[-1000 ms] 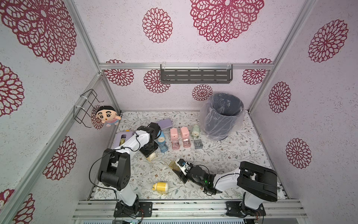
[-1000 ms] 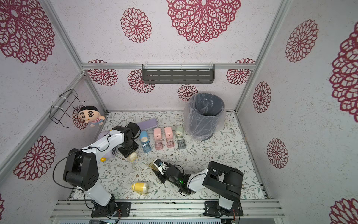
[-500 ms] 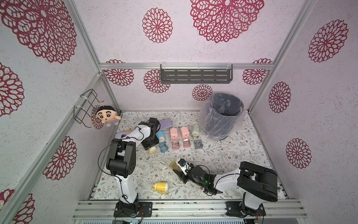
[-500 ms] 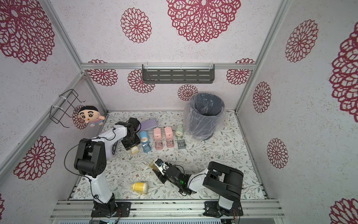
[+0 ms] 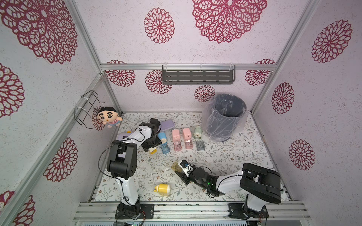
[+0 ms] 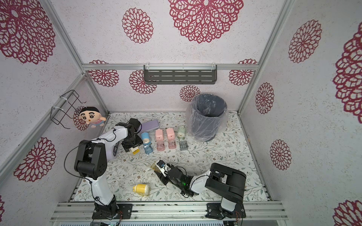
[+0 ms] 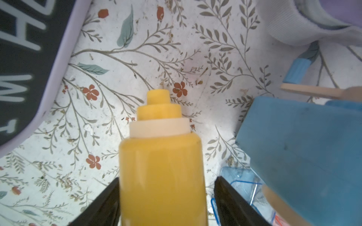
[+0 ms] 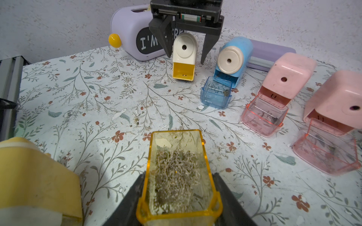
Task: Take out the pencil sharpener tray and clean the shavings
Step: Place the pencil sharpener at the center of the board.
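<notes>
Down at the front of the flower-printed surface [image 5: 235, 156], the right fingers [image 8: 129, 203] are clamping tight on a see-through amber plastic tray [image 8: 176, 140], holding it low over the print. The shavings [image 8: 176, 172], a matted grey-tan wad, are sitting inside it toward the wrist end. Farther back, the left fingers [image 8: 208, 47] are standing parted on either side of a white-faced, yellow-bodied pencil sharpener [image 8: 184, 52], with a gap showing on one side, so they are gripping nothing. That sharpener is standing at one end of a row. Next to it are sitting a sky-blue sharpener [image 8: 233, 54] with a clear blue tray [image 8: 215, 94] in front, two boxy pink sharpeners [image 8: 288, 74] each fronted by a clear pink tray [image 8: 262, 117], and a pale green sharpener [image 5: 197, 132] with a small grey tray [image 5: 200, 145]. Just beyond the green one, a dark grey bin [image 5: 221, 125] lined with a clear plastic bag is standing in the far right corner. Behind the left arm, a lilac box [image 8: 129, 29] lettered "I'M HERE" and a lilac pencil case [image 5: 166, 123] are lying. A second yellow sharpener [image 5: 162, 189] with a cream band is lying on its side near the held tray, toward the front edge. Loose flecks are dotting the print. Pale walls [image 5: 215, 49] stamped with crimson rosettes are closing in three sides. A slotted grey shelf [image 5: 197, 77] is hanging at the back, and a wire rack [image 5: 86, 109] and a plush doll [image 5: 107, 117] on the left.
</notes>
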### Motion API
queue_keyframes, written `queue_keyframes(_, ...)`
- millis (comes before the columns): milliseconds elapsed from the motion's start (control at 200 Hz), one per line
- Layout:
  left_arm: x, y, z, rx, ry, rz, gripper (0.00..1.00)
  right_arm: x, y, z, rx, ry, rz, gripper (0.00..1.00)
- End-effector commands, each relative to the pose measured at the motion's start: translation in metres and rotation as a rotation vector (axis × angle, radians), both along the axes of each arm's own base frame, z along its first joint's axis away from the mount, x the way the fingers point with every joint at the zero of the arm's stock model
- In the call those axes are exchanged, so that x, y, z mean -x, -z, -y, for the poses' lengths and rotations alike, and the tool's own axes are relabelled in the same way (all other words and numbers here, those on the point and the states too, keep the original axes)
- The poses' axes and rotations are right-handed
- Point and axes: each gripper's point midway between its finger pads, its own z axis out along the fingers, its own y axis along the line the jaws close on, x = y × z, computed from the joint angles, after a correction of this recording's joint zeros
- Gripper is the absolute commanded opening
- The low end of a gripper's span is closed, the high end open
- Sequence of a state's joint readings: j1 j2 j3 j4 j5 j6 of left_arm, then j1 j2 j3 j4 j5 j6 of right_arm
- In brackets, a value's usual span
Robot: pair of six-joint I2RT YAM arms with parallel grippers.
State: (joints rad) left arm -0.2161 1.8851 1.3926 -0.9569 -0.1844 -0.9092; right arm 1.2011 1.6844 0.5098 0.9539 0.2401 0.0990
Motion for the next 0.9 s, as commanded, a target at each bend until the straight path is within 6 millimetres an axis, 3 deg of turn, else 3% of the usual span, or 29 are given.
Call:
queue_keyframes(0,0.0,-0.018,0.001,0.023,-0.008,0.057,0.75,-0.005,-0.02,-0.001,-0.071,0.026,0.016,0.36)
queue_keyframes(170,0.002,-0.021,0.001,0.023,-0.013,0.069,0.77,-0.004,-0.02,-0.002,-0.073,0.022,0.012,0.36)
queue_keyframes(270,0.001,-0.029,-0.008,-0.013,-0.016,0.069,0.9,-0.004,-0.02,-0.003,-0.07,0.019,0.01,0.36)
queue_keyframes(360,-0.001,-0.037,-0.017,-0.039,-0.024,0.07,0.96,-0.004,-0.02,-0.001,-0.069,0.023,0.011,0.36)
queue_keyframes(535,-0.012,-0.036,-0.018,-0.023,-0.002,0.044,0.94,-0.004,-0.02,0.001,-0.068,0.025,0.014,0.35)
queue_keyframes(896,-0.02,-0.006,-0.012,0.081,-0.017,-0.008,0.85,-0.003,-0.017,0.002,-0.065,0.025,0.012,0.35)
